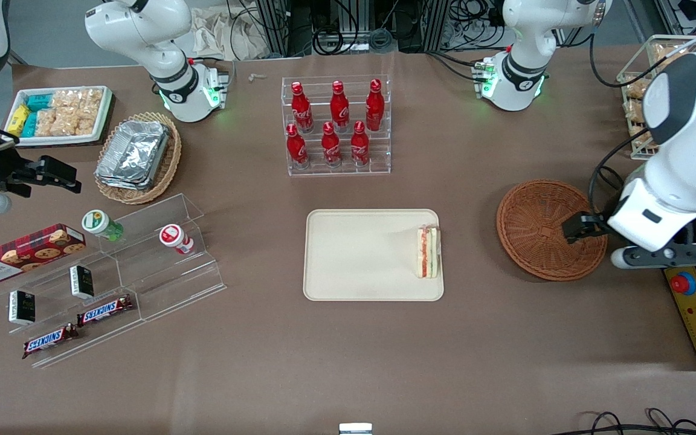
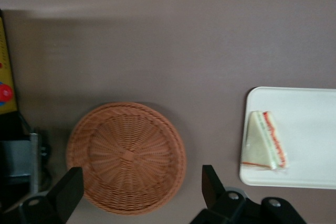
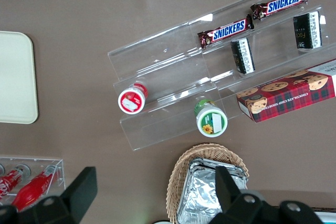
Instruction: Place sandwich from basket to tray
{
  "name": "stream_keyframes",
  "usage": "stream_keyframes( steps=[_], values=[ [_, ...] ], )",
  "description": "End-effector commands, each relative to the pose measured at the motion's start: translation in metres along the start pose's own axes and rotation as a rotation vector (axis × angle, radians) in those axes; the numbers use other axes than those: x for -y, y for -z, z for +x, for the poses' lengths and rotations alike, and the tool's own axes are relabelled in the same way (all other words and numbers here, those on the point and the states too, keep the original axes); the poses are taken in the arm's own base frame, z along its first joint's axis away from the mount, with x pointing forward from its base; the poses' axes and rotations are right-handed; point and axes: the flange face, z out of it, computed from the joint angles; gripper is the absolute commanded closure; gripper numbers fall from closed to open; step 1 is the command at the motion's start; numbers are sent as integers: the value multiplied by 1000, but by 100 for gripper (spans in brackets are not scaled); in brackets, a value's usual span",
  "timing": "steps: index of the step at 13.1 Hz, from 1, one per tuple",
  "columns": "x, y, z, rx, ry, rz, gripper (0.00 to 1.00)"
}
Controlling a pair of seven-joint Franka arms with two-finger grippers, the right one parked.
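The sandwich (image 1: 428, 252) lies on the cream tray (image 1: 360, 257), at the tray's edge nearest the basket; it also shows in the left wrist view (image 2: 264, 141) on the tray (image 2: 304, 145). The reddish-brown wicker basket (image 1: 541, 229) is empty and shows in the left wrist view (image 2: 126, 157) too. My gripper (image 1: 580, 228) hovers above the basket's rim, toward the working arm's end of the table. It is open and holds nothing; its dark fingers (image 2: 210, 184) stand wide apart over the basket.
A clear rack of red bottles (image 1: 337, 125) stands farther from the camera than the tray. A tan basket of foil trays (image 1: 138, 157), a clear stepped shelf with snacks (image 1: 112, 272) and a white tray of packets (image 1: 58, 115) lie toward the parked arm's end.
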Motion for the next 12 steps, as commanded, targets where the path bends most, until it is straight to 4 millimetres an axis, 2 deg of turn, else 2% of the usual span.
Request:
stream_keyframes(
  steps=[1,3,5,6,7,8,10,12],
  values=[
    [33,2,-23,12,-80,16,0],
    [56,0,-35,9,-116,24,0],
    [87,-11,-62,-4,-148,25,0],
    [94,-15,-79,-44,-134,-1,0],
    [99,-14,-86,-62,-112,-10,0],
    [100,-6,-83,-57,-116,-11,0],
    [94,7,-62,-20,-112,-17,0],
    [84,9,-44,42,-101,-15,0]
  ],
)
